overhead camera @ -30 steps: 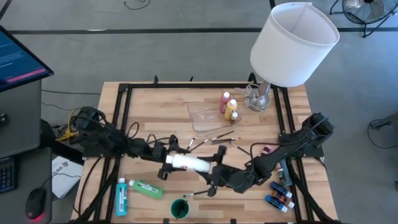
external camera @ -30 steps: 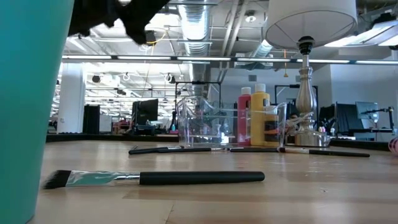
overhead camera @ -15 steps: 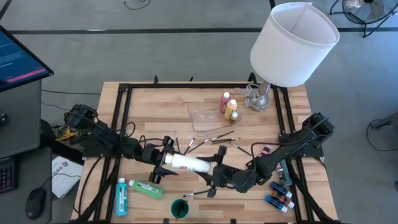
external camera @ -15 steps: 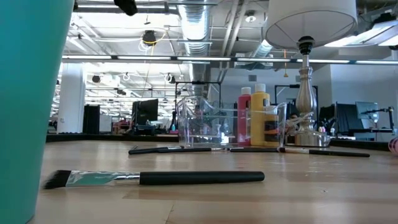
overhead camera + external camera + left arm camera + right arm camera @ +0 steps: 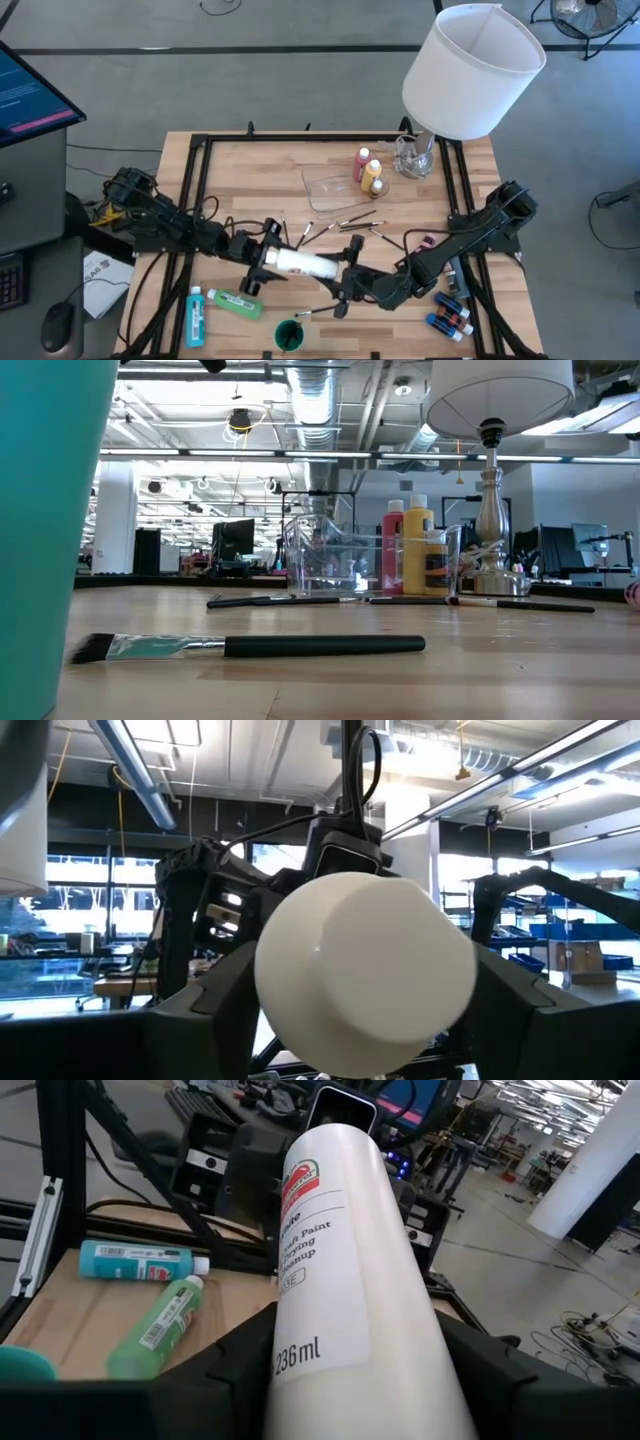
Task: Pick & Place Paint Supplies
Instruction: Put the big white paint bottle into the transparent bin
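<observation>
White paint bottle (image 5: pixel 305 263): held level above the table's front middle, between both grippers.
Right gripper (image 5: pixel 345 277): clenched on the bottle's body.
Left gripper (image 5: pixel 265 258): at the bottle's cap end, grip unclear.
Green bottle (image 5: pixel 235 302): lying beside the teal bottle (image 5: pixel 194 315).

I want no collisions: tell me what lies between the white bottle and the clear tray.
Only thin brushes, flat on the table. The bottle, held by the right gripper, could likely pass over them to the tray.
</observation>
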Action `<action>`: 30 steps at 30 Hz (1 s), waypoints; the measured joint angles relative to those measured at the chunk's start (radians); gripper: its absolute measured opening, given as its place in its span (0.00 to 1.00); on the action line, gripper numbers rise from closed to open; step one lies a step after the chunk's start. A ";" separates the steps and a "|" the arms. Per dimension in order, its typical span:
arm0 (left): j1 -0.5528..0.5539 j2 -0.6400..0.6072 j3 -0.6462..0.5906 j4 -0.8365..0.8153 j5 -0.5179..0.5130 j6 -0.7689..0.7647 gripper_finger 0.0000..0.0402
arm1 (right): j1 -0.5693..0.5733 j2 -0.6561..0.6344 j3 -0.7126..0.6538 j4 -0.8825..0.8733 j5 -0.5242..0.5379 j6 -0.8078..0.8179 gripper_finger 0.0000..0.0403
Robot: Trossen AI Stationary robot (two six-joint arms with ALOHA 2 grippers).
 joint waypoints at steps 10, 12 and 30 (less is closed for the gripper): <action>-0.002 0.000 0.000 0.001 -0.023 -0.009 0.33 | 0.000 0.000 0.000 0.000 0.002 0.012 0.47; -0.002 0.000 0.000 0.000 -0.027 -0.019 0.33 | 0.000 0.000 0.000 -0.007 0.002 0.026 0.52; 0.076 -0.250 0.050 -0.562 -0.302 -0.025 0.32 | 0.114 -0.038 0.001 -0.041 0.333 -0.072 0.93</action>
